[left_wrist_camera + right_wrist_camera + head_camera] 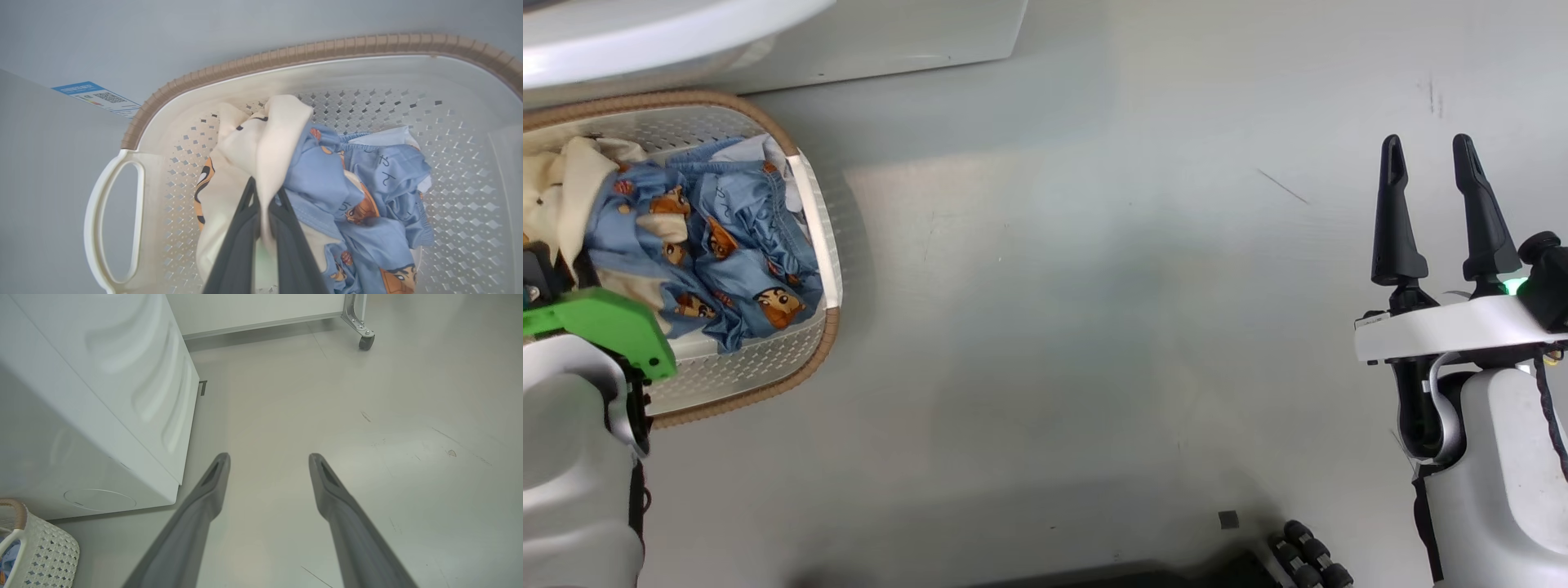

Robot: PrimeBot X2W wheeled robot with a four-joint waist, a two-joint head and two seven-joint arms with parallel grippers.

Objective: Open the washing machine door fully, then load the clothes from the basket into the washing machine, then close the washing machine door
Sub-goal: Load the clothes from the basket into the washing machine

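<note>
The cream basket with a brown rim stands on the floor at the left, in front of the white washing machine. It holds the clothes: a cream garment and light blue cartoon-print garments. My left gripper is down inside the basket, shut on a fold of the cream garment. In the head view those fingers show dark just above the green wrist piece of the left arm, their tips hidden by the cloth. My right gripper hangs open over bare floor at the right, holding nothing. The washing machine door is out of view.
The washing machine's side panel stands left of my open right gripper, and a blue label shows on the machine. A caster wheel of a white unit sits farther off. A basket corner lies low and left.
</note>
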